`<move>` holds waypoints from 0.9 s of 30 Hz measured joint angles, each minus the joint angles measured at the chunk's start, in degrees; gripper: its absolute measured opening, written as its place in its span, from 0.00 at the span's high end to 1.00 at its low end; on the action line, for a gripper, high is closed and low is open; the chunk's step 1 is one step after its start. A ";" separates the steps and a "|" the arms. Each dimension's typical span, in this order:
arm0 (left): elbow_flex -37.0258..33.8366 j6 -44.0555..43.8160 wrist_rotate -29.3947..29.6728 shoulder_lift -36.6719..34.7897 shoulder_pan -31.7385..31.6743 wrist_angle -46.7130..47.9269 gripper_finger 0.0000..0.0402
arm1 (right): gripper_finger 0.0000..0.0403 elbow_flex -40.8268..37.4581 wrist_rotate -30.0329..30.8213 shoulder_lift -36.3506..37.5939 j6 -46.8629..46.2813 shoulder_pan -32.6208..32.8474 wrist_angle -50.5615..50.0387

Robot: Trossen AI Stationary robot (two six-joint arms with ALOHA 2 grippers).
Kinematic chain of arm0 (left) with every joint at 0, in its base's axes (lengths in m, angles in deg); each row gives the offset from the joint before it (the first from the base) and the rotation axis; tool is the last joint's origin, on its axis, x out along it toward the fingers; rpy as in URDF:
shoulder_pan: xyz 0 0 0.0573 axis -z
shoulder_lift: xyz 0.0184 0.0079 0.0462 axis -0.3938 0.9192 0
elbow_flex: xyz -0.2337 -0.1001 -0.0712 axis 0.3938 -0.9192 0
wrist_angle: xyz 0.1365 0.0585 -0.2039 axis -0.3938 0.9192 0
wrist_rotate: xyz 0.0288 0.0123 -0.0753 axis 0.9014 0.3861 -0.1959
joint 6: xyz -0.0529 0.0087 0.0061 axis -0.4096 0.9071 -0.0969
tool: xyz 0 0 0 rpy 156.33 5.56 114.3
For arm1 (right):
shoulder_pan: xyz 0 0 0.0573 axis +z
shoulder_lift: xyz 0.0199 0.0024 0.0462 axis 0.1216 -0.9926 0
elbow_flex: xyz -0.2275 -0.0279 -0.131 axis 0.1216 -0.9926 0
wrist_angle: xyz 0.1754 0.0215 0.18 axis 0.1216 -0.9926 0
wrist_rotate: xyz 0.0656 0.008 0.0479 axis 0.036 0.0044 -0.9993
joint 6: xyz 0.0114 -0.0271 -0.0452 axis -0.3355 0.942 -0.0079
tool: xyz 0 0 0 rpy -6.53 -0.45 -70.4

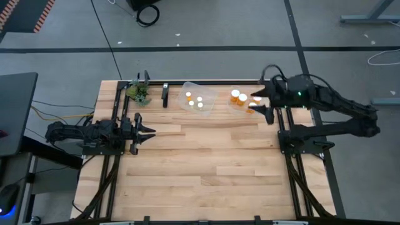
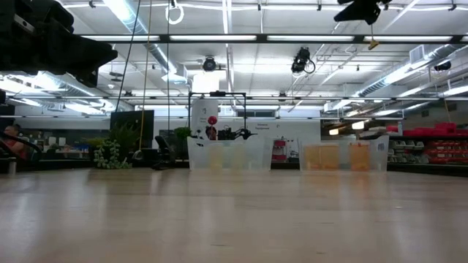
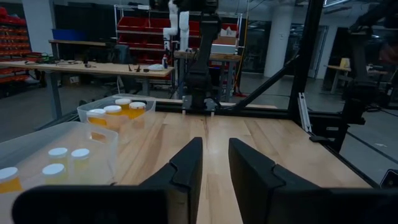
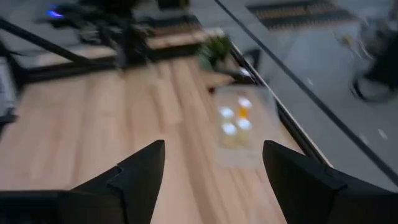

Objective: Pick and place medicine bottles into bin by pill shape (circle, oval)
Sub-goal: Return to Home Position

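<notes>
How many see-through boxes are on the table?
2. The left bin sits at the table's far edge, near the middle. The right bin stands just beside it.

I have open run over the middle and near side of the pale wooden tabletop (image 1: 206,169). Along the far edge stand a small green plant (image 1: 139,94), a narrow black object (image 1: 165,95), a left clear plastic bin (image 1: 187,87) and a right clear plastic bin (image 1: 232,105), both holding white-capped bottles (image 1: 200,99). My right gripper (image 1: 261,104), fingers spread, hangs just beside the right clear plastic bin; my left gripper (image 1: 150,130) sits at the left edge.
</notes>
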 joint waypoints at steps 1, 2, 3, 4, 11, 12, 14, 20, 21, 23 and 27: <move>-0.02 0.00 -0.01 0.00 0.02 0.00 0.79 | 0.32 -1.55 0.94 1.08 -0.07 2.21 1.77; 0.00 0.00 -0.01 0.00 0.00 0.00 0.78 | 0.33 -3.15 1.76 2.00 -0.06 4.44 3.43; 0.00 0.00 0.00 0.00 0.01 0.01 0.78 | 0.34 -4.84 2.39 2.82 -0.05 6.46 5.12; 0.00 -0.02 -0.01 0.00 0.00 0.00 0.78 | 0.35 -6.61 2.65 3.72 0.11 8.12 6.84; -0.02 -0.02 0.01 0.00 0.02 0.02 0.77 | 0.39 -19.73 -0.72 14.33 2.01 10.82 20.54; 0.00 -0.02 -0.01 0.00 0.00 0.00 0.77 | 0.40 -21.34 -1.34 15.88 1.93 10.82 21.86; -0.02 -0.02 -0.01 0.00 0.00 0.02 0.77 | 0.41 -24.66 -2.69 18.65 1.57 10.82 24.55; 0.00 0.00 0.00 0.00 0.02 0.02 0.77 | 0.49 -33.61 -4.47 23.60 0.76 10.82 34.46; 0.00 -0.02 0.00 0.00 0.00 0.02 0.77 | 0.50 -35.13 -4.52 23.94 0.78 10.84 36.04; -0.01 0.00 0.01 0.00 0.00 0.01 0.78 | 0.52 -38.02 -4.52 24.59 0.80 10.84 38.80; 0.00 0.00 -0.01 0.00 0.02 0.00 0.79 | 0.56 -43.48 -4.01 25.86 0.95 10.82 44.20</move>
